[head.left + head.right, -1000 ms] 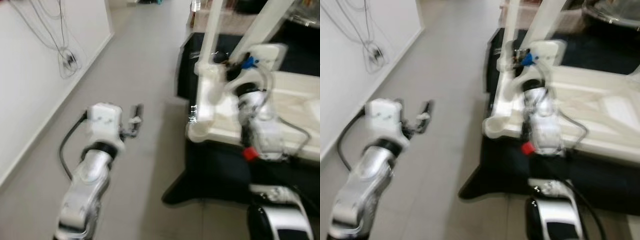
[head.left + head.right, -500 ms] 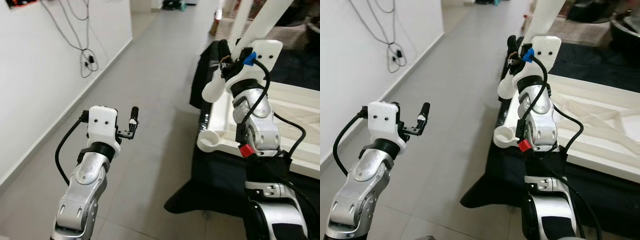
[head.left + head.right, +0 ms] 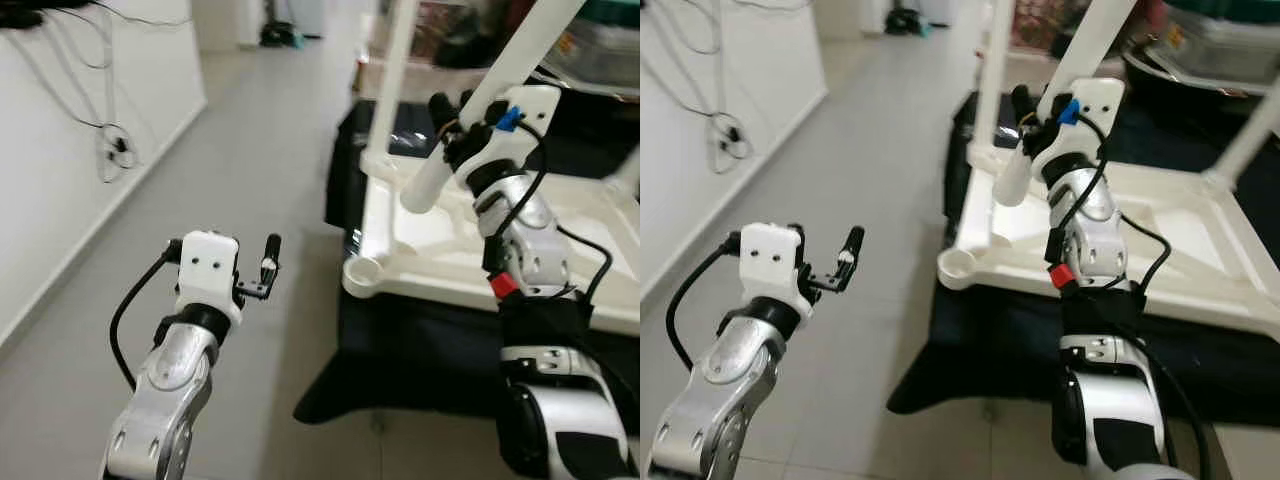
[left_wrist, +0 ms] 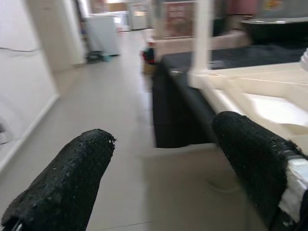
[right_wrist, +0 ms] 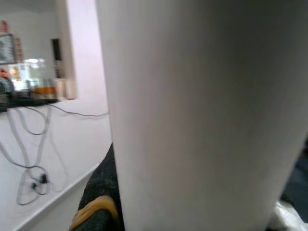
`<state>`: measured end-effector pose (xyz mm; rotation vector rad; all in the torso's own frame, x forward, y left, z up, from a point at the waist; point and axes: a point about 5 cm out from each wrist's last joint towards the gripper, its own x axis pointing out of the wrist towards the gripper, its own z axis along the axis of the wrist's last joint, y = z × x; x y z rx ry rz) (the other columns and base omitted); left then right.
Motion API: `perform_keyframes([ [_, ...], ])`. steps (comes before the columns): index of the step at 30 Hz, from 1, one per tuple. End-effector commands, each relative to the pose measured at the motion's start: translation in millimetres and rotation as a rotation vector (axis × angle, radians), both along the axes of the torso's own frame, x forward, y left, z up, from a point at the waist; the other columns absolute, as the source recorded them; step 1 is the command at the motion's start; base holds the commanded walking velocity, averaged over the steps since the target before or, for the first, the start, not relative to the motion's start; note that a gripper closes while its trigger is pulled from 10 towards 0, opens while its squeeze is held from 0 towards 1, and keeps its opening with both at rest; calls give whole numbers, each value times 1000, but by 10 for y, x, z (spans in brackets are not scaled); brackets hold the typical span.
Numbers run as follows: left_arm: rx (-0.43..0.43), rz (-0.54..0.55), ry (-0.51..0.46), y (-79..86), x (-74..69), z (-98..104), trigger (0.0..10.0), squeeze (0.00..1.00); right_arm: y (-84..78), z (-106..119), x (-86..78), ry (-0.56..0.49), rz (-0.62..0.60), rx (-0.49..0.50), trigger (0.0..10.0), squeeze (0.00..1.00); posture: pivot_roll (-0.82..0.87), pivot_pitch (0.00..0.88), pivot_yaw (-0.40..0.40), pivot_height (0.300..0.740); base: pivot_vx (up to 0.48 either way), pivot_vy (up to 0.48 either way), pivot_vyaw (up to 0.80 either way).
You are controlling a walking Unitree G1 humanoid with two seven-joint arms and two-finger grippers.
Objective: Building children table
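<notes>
Assembly looks partly done: the upturned white children table (image 3: 1160,230) lies on a dark cloth (image 3: 980,340) on a raised table, one leg (image 3: 992,70) upright at its far left corner and another (image 3: 1250,135) at the far right. The right tool (image 3: 1030,110) pinches a third leg (image 3: 1080,60), tilted, over the left edge. The near-left corner socket (image 3: 958,264) holds nothing yet. The left tool (image 3: 845,262) hangs spread over the floor (image 3: 870,150), grasping nothing.
</notes>
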<state>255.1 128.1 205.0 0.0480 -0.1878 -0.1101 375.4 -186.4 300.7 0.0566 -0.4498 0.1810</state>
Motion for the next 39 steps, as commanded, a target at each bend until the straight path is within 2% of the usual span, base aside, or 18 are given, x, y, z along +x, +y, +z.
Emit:
perform_keyframes([
  [1, 8, 0, 21, -2, -25, -43, 10000, 0, 8, -20, -10, 3, 22, 0, 10000, 0, 117, 121, -51, 740, 0, 0, -800],
  [16, 7, 0, 30, -14, -56, -56, 10000, 0, 63, -3, 14, -11, 67, -1, 10000, 0, 121, 142, -59, 740, 0, 0, -800],
  [18, 5, 3, 30, -10, -58, -56, 10000, 0, 120, -13, 0, -13, 81, -5, 10000, 0, 119, 147, -60, 740, 0, 0, -800],
  [26, 5, 5, 30, -13, -64, -54, 10000, 0, 168, -5, -5, -25, 96, -11, 10000, 0, 120, 151, -61, 740, 0, 0, -800],
  [34, 2, 12, 36, -12, -82, -64, 10000, 0, 246, -8, -14, -34, 130, -27, 10000, 0, 119, 161, -63, 740, 0, 0, 0],
  [39, -2, 14, 34, -20, -99, -58, 10000, 0, 264, 18, 13, -32, 144, -49, 10000, 0, 117, 165, -67, 740, 0, 0, 760],
])
